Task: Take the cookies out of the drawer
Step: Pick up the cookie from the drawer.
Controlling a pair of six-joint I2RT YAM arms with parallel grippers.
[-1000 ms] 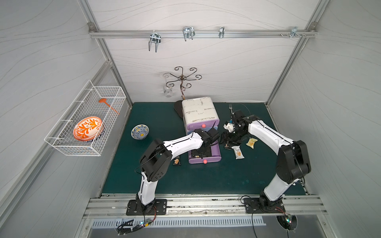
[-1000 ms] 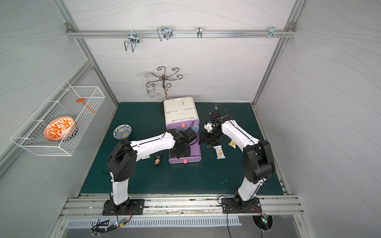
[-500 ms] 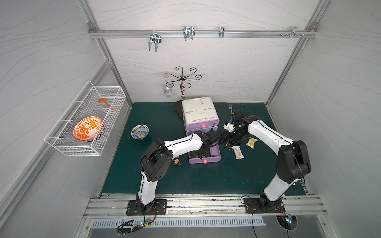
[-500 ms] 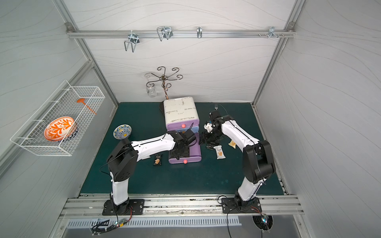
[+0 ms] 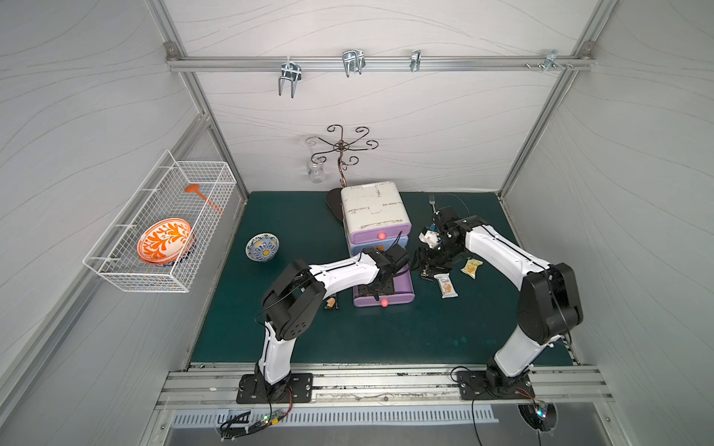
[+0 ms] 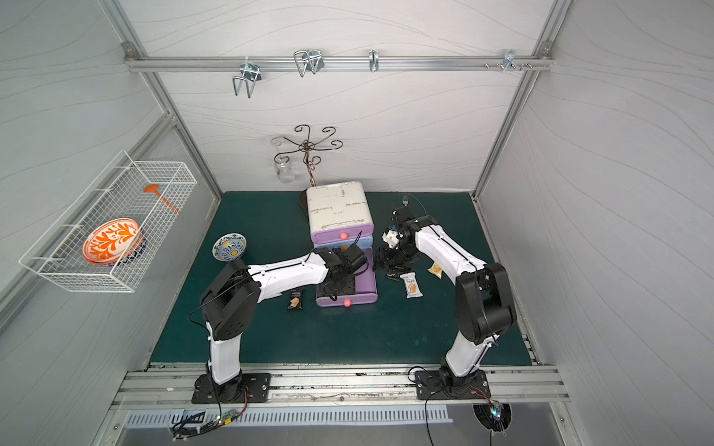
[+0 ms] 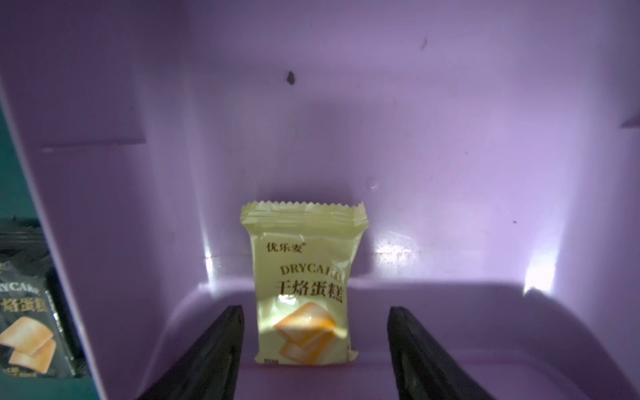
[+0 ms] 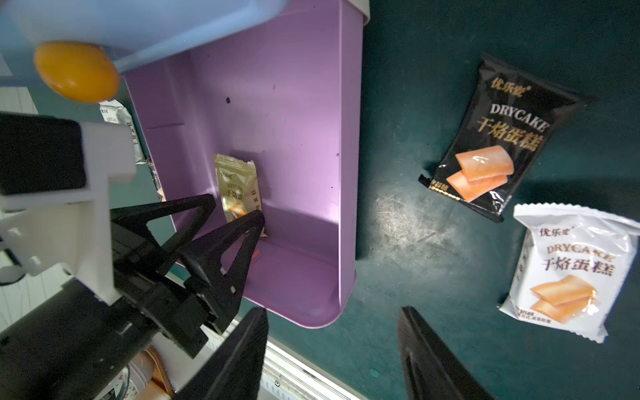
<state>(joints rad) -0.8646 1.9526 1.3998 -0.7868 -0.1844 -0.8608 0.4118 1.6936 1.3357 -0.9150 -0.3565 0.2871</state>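
The bottom purple drawer stands pulled out of the white cabinet. One pale yellow cookie packet leans on end inside the drawer. My left gripper reaches down into it, open, a finger on each side of that packet and not touching it. Other cookies lie on the green mat: a black packet and a white packet right of the drawer, a yellow one further right, and a black one left of it. My right gripper hangs open and empty beside the drawer's right wall.
A blue patterned bowl sits left of the cabinet. A wire basket on the left wall holds an orange plate. A metal cup stand with a glass rises behind the cabinet. A fork lies at the back right.
My left gripper has sunk a little deeper into the drawer and its fingers have drawn slightly closer together. The right arm has hardly moved.
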